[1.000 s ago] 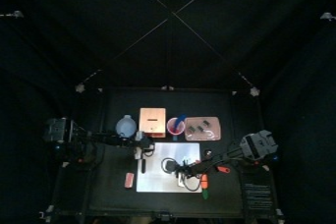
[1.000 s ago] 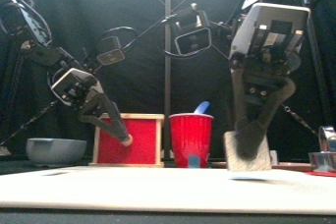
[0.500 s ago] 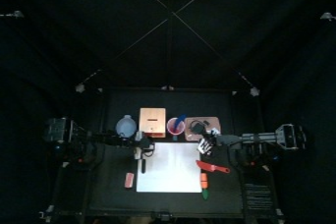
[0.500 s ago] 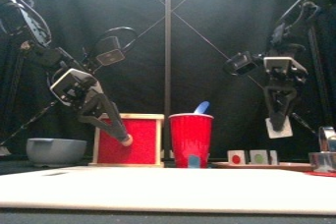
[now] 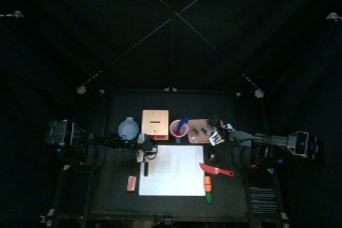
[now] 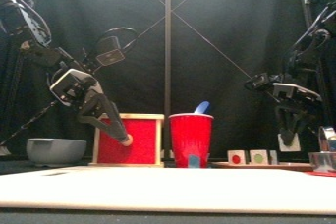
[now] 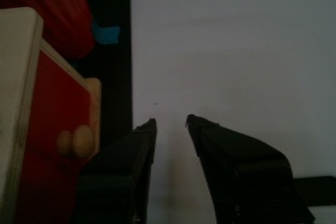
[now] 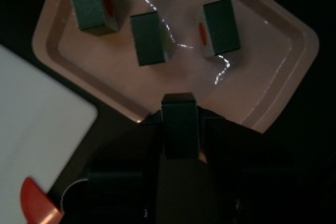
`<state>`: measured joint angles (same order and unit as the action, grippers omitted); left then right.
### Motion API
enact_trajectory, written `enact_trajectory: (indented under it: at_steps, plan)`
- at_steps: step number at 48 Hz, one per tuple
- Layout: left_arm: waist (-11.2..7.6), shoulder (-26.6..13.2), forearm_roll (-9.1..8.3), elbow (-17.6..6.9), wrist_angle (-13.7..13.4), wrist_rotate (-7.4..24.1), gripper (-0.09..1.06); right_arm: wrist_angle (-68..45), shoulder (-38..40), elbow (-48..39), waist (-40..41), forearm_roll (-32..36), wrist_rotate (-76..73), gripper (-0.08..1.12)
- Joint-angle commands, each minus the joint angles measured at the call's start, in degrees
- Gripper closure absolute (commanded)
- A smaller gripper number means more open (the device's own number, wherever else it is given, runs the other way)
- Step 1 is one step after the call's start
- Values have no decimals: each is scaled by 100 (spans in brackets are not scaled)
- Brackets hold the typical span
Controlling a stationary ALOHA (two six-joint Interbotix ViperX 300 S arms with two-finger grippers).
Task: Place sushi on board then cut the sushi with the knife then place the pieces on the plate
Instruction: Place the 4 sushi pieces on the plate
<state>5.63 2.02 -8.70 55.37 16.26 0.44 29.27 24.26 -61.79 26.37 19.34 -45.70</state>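
Three dark green sushi pieces [image 8: 149, 37] lie on the pink tray [image 8: 282, 41], which stands at the back right [image 5: 205, 130]. My right gripper [image 8: 178, 105] hangs just over the tray's near edge, shut on another sushi piece; the front view shows it [image 6: 288, 141] above the tray's pieces [image 6: 237, 156]. The white board [image 5: 174, 172] lies bare mid-table. A red knife [image 5: 217, 170] lies at its right edge. My left gripper [image 7: 168, 130] is open over the board's left part, nothing between its fingers, in front of the wooden box.
The wooden box with the red drawer [image 6: 132, 140], a red cup [image 6: 192, 138] holding a blue knife, and a blue-grey bowl [image 6: 55, 149] stand along the back. A metal cutter [image 6: 324, 159] is far right. A green toy [image 5: 211, 197] lies near the front.
My right gripper has carried its sushi piece from over the board back and to the right, to the pink tray. The left arm has stayed where it was.
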Motion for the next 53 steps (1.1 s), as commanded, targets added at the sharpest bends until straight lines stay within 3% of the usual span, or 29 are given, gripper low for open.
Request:
enact_trajectory:
  at_steps: [1, 16, 29, 39, 53]
  plan:
    - [35, 70, 9, -70, 26, -9, 24, -149, 105, -18, 79, 9, 26, 24]
    - [35, 185, 0, -70, 9, -9, 24, -105, 554, 176, 70, 396, 9, 19]
    - [-9, 888, 26, 18, -79, -35, 24, -404, 1134, 396, -615, 686, 88, 19]
    - [-141, 1424, 35, 88, -35, -35, 24, -1125, 1028, 492, -1538, 1415, 114, 19]
    - [-132, 1617, 360, 193, 26, -18, 24, -1477, 633, 765, -1758, 2276, 114, 19]
